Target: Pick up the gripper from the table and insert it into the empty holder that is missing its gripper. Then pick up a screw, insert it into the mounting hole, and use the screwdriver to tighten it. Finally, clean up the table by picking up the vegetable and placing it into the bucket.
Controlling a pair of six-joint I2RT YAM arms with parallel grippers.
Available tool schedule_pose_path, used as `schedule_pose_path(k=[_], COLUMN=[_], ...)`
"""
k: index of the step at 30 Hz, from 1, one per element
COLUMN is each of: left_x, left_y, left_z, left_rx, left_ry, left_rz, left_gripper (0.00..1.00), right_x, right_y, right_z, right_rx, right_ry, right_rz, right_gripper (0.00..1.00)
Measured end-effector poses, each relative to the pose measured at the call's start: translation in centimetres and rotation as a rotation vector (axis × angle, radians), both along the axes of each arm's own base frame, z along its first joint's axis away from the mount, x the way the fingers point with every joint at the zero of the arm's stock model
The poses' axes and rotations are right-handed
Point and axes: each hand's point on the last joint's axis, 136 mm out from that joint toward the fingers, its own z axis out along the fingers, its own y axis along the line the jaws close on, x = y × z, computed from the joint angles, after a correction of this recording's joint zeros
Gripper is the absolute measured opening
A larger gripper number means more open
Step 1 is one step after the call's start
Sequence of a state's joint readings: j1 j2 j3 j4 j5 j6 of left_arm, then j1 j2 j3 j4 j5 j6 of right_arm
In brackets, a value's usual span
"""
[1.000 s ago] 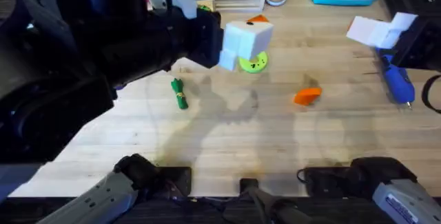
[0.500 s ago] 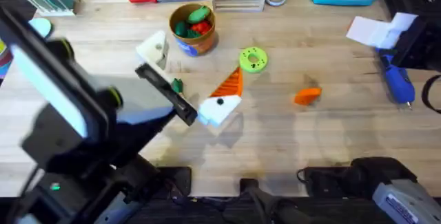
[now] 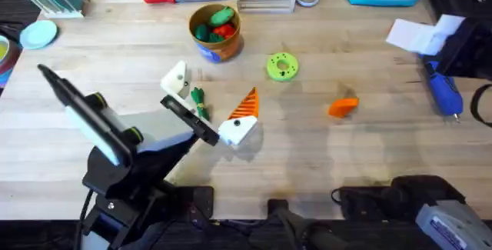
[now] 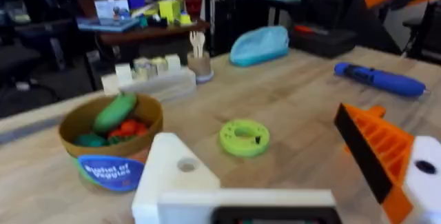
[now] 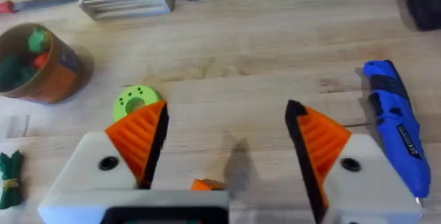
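Wooden table (image 3: 369,150): green ring disc (image 3: 282,66) beside bucket (image 3: 214,32).

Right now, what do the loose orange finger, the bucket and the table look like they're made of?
The loose orange finger looks like matte moulded or printed plastic, going by its uniform colour. The bucket seems to be tan card or plastic with a printed blue label band; I can't tell which. The table looks like pale wood with visible grain and plank seams.
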State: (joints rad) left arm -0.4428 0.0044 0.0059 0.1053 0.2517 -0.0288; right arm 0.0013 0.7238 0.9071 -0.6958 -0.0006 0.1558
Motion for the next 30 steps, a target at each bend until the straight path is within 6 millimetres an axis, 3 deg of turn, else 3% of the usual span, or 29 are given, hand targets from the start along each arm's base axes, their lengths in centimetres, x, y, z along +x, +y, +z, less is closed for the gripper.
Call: schedule_pose_path(k=[4,30], left_x=[0.0,-0.7], left_y=[0.1,-0.6], left_z=[-3.9,-3.8], left_rx=[0.058,0.049], left_ry=[0.156,0.164], left_rz=[-0.023,-0.092], left_gripper=[0.993,0.992], right_x=[0.0,0.0], right_y=[0.0,0.0], right_z=[0.0,0.0], right_rx=[0.000,0.000], right_ry=[0.000,0.000], right_rz=[0.000,0.000], right_gripper=[0.991,0.992])
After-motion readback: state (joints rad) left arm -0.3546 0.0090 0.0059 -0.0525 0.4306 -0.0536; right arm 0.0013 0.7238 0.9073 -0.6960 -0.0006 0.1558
